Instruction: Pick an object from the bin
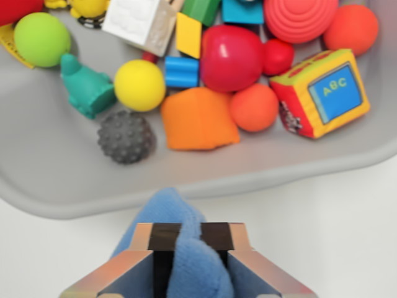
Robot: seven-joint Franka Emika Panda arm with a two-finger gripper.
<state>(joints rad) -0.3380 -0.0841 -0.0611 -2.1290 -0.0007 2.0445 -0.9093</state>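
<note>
At the bottom middle of the pic, the claw (189, 261) is clenched on a soft blue toy (177, 217). Its 2 fingers (139, 264) squeeze the toy from both sides, & the blue stuff bulges up above them & down btwn them. The toy is outside the bin, over the white table (335, 236), w/ its top just below the bin's near rim.

The grey bin (49, 155) fills the upper part of the pic. Lots of toys sit in it. Upper left: a green ball (41, 38). Next to it, a bit lower, a teal toy (87, 87). Right of that is a yellow ball (139, 85). Below the yellow ball is a dark grey bumpy ball (126, 136), by itself on the bin floor.

Middle: an orange soft block (197, 119), touching a small orange ball (254, 107) on its right. Above them is a big red toy (232, 57) w/ a small blue block (182, 71) beside it on the left. A yellow block (188, 35) & a white box (141, 22) are up top.

Right side: a cube w/ "ABC" on a blue face (322, 93), tilted. Above it, a pink-red ball w/ rings (301, 17) & an orange-red ball (350, 28) near the upper right corner.
</note>
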